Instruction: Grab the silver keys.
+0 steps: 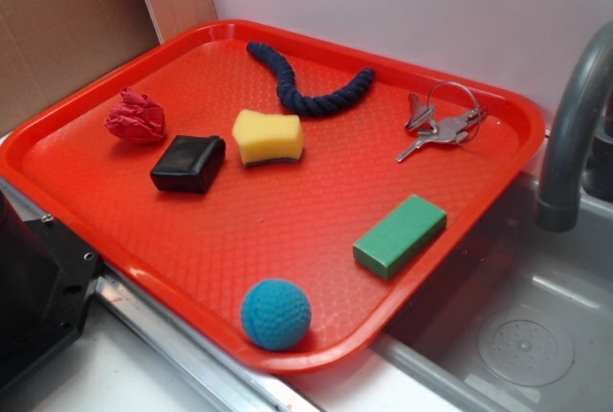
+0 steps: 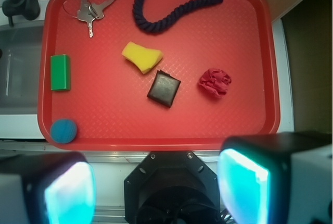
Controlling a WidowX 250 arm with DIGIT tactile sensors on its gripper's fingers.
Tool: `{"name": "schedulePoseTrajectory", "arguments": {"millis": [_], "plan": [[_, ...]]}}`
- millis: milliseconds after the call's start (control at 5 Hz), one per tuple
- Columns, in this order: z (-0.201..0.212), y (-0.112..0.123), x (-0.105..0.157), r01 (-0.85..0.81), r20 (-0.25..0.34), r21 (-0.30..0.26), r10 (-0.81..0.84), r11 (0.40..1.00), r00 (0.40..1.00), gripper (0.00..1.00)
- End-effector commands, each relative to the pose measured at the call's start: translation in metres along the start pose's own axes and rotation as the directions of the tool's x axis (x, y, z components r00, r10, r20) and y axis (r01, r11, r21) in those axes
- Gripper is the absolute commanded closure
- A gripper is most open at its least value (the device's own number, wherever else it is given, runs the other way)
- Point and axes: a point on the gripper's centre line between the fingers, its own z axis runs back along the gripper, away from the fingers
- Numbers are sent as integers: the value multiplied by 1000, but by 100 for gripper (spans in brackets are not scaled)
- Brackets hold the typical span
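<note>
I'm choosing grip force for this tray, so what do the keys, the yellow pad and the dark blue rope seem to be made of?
The keys look like shiny silver metal on a thin wire ring; they glint. The yellow pad looks like soft foam sponge with a darker bottom layer, probably a scouring side. The rope appears to be twisted fabric cord, matte, with visible strands.

No legible text, labels, brands, numbers or signs on anything.
</note>
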Motion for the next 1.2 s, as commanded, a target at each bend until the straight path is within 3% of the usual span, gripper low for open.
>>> {"name": "schedulePoseTrajectory", "arguments": {"millis": [0,200,400,600,1000], "plan": [[0,0,0,0,0,0,0,1000,1000,0],[-40,-14,45,242,-6,-53,-243,969,970,0],[-61,-24,91,480,127,-89,-468,873,874,0],[-61,-30,105,618,246,-15,-596,786,764,0],[-61,-30,105,618,246,-15,-596,786,764,0]]}}
